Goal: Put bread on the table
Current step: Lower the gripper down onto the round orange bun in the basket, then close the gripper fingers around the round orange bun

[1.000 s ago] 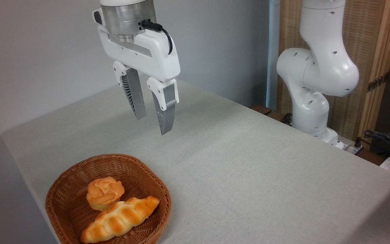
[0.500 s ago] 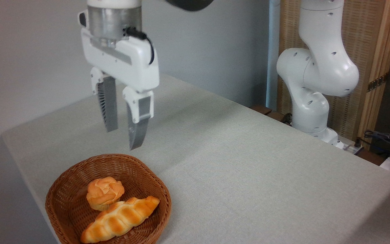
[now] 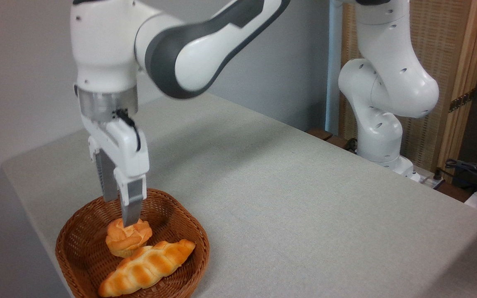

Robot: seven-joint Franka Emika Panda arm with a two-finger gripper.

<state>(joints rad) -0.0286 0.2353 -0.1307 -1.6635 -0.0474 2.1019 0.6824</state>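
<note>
Camera view shows your tool (image 3: 119,213), fingers wide open and empty, directly above the bread (image 3: 128,237), which sits at the basket's (image 3: 77,231) twelve o'clock side.

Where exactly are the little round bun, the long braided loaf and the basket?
round bun (image 3: 127,239): fixed camera, lumpy top.
braided loaf (image 3: 147,267): fixed camera, middle of its ridged back.
basket (image 3: 199,242): fixed camera, right rim.
</note>
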